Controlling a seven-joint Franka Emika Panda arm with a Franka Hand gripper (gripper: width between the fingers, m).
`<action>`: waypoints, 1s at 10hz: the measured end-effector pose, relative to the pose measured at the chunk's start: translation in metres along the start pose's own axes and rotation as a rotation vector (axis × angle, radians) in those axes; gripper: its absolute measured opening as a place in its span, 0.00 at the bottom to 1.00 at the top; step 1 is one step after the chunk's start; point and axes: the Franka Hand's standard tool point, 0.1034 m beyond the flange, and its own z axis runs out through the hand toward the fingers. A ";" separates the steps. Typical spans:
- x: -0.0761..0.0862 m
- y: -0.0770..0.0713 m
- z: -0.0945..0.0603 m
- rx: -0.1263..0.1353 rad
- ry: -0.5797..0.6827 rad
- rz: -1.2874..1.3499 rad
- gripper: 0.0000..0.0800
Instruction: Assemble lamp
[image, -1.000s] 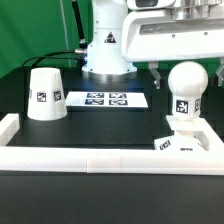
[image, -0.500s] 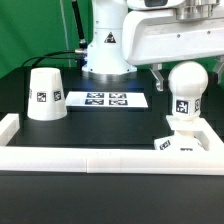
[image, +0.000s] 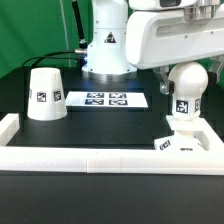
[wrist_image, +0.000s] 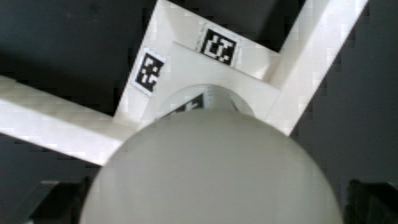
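Observation:
The round-headed bulb (image: 188, 95) stands upright on the flat square base (image: 190, 141) at the exterior view's right. My gripper (image: 190, 80) is open and straddles the bulb's head, with one finger (image: 163, 84) beside it and apart from it. In the wrist view the bulb (wrist_image: 214, 160) fills the middle between the dark fingers (wrist_image: 36, 200) of my gripper (wrist_image: 210, 205), with the tagged base (wrist_image: 217, 55) beyond it. The cone shade (image: 45, 93) stands on the black table at the exterior view's left.
The marker board (image: 106, 99) lies between the shade and the bulb. A white fence (image: 90, 160) runs along the front and turns up at the left end (image: 8, 126). The robot pedestal (image: 105, 45) stands behind.
My gripper has turned in place around the bulb's head, without coming lower. The bulb, base and shade have not moved.

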 end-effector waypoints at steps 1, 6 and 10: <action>0.000 0.001 0.000 0.000 0.000 -0.055 0.87; -0.001 0.001 0.000 0.000 0.001 -0.058 0.72; -0.001 0.002 0.001 0.000 0.014 0.235 0.72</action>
